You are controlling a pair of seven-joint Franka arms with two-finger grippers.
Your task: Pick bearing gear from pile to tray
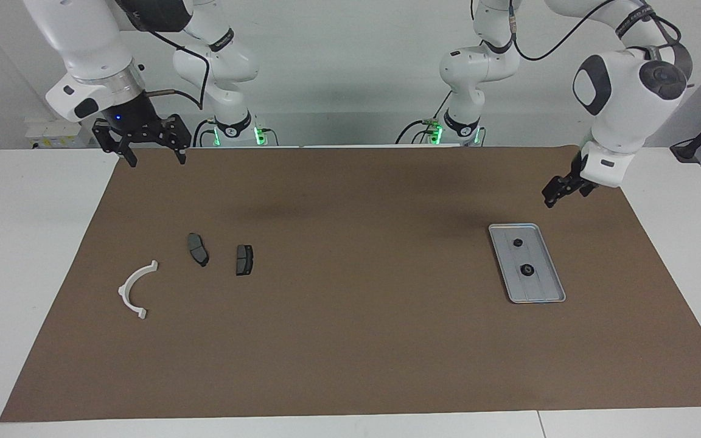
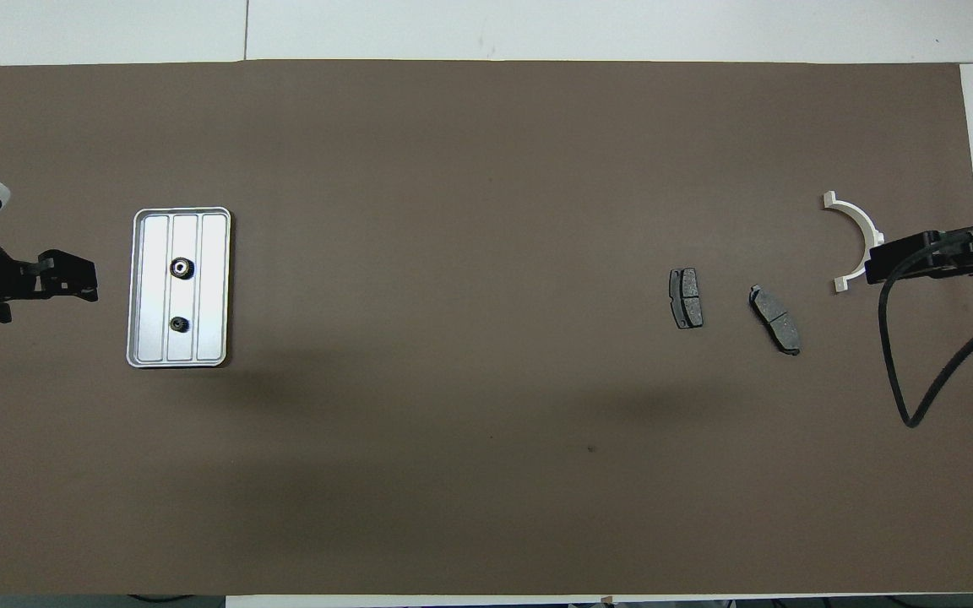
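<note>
The silver tray (image 1: 545,291) (image 2: 149,338) lies toward the left arm's end of the mat. Two small black bearing gears (image 1: 517,243) (image 1: 527,270) (image 2: 182,268) (image 2: 180,323) rest on its ribbed floor. The pile lies toward the right arm's end: a white arc bracket (image 1: 133,289) (image 2: 858,228) and two dark brake-pad plates (image 1: 198,249) (image 1: 244,259) (image 2: 687,297) (image 2: 775,318). My left gripper (image 1: 560,193) (image 2: 81,283) hangs open and empty above the mat just beside the tray. My right gripper (image 1: 154,159) waits open and empty, raised over the mat's right-hand side.
A brown mat (image 1: 350,340) covers most of the white table (image 1: 22,255). A black cable (image 2: 900,355) loops down from the right arm over the mat near the bracket.
</note>
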